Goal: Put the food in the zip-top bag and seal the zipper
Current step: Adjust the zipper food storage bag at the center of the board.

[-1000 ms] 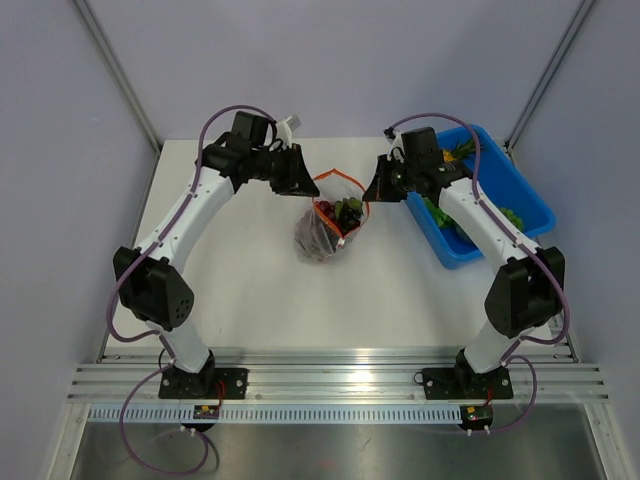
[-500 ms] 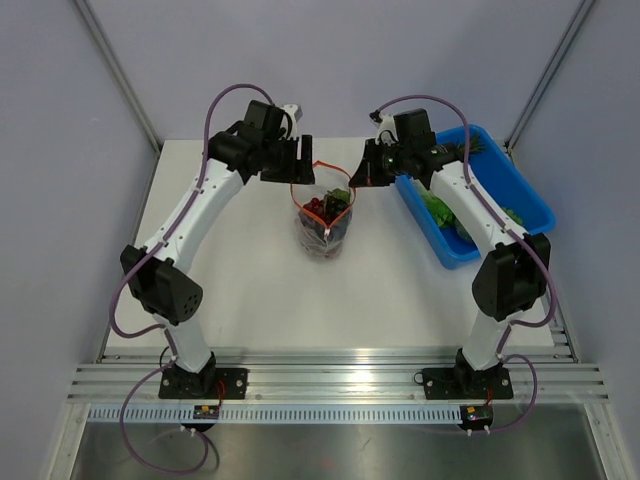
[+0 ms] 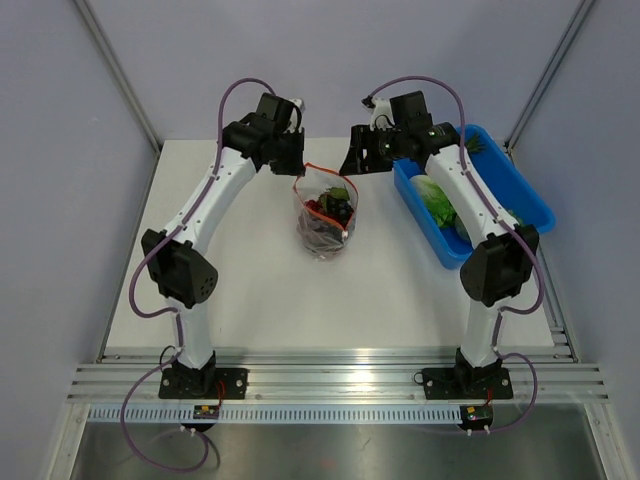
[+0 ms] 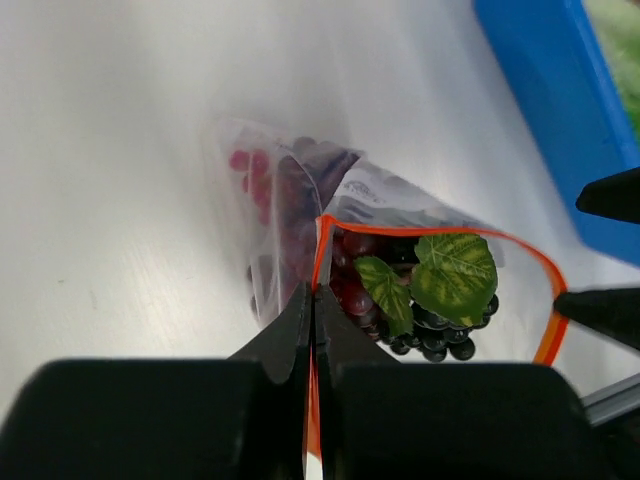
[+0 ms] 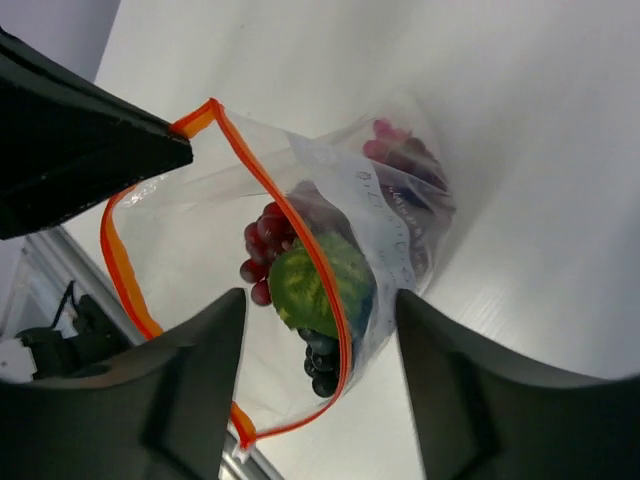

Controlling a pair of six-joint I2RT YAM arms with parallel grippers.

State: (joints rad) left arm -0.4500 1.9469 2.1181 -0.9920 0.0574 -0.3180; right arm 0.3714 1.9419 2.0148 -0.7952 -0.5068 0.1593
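Observation:
The zip-top bag point(image 3: 325, 218) stands upright mid-table with its mouth open. Inside lies the food: dark grapes point(image 4: 436, 340), red grapes point(image 4: 352, 293) and green leaves point(image 4: 455, 275). My left gripper point(image 3: 297, 166) is shut on the left end of the zipper point(image 3: 326, 173); the orange strip runs between its closed fingertips point(image 4: 316, 292). My right gripper point(image 3: 356, 160) hovers open at the bag's right end, holding nothing. In the right wrist view the zipper point(image 5: 300, 230) and a leaf point(image 5: 315, 285) show between its spread fingers point(image 5: 205, 350).
A blue bin point(image 3: 505, 190) stands at the right with green leafy pieces point(image 3: 436, 200) in it, just beyond the right arm. Its blue wall point(image 4: 540, 100) shows in the left wrist view. Grey walls close off the table's back and sides.
The left gripper opened, then closed on the zipper's left end. The right gripper released the bag's right rim and opened. Both wrists moved toward the back; the bag stands narrower.

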